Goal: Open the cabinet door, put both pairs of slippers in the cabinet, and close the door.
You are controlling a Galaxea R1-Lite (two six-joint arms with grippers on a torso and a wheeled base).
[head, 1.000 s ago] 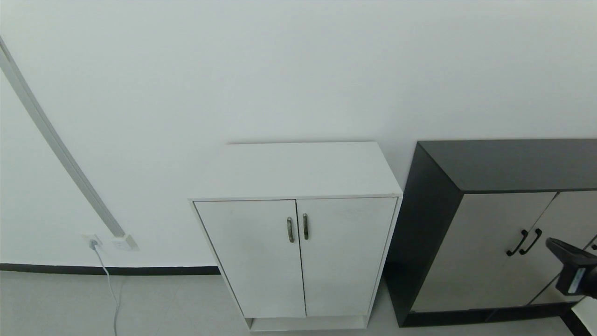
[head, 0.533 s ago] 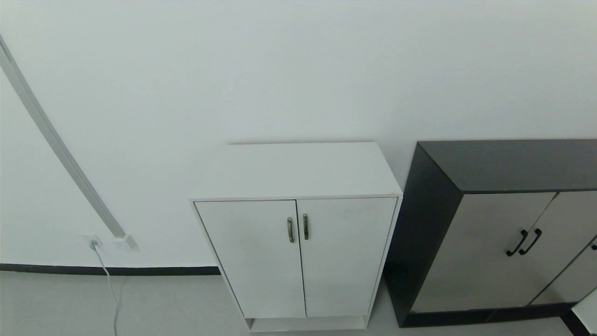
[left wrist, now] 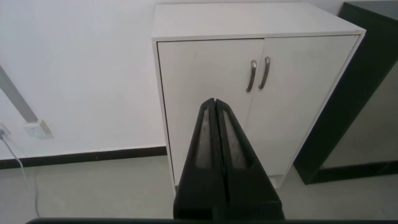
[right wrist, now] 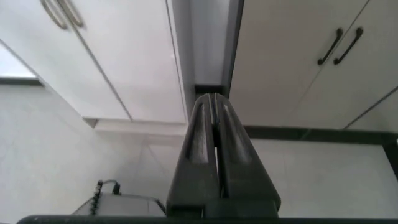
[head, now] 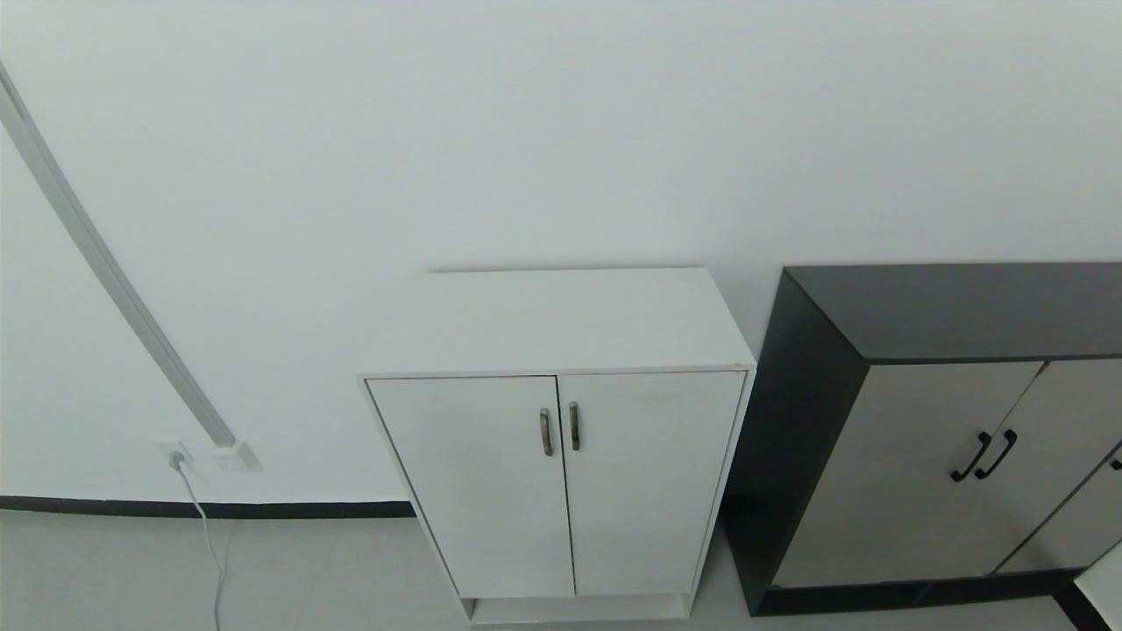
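Observation:
A white two-door cabinet (head: 561,438) stands against the wall, both doors closed, with two metal handles (head: 559,428) side by side at the middle seam. In the left wrist view the same cabinet (left wrist: 261,93) faces my left gripper (left wrist: 214,102), which is shut with nothing in it and held in front of the left door, some way off. My right gripper (right wrist: 213,98) is shut and empty, pointing at the gap between the white cabinet (right wrist: 124,56) and the dark cabinet (right wrist: 298,56), well above the floor.
A dark cabinet (head: 947,421) with grey doors and black handles (head: 986,455) stands right of the white one. A wall socket with a cable (head: 197,508) and a slanted cable duct (head: 105,263) are at the left. Grey floor lies in front.
The right gripper, at the head view's right edge a second ago, has dropped out of that view. The cabinet doors stay closed.

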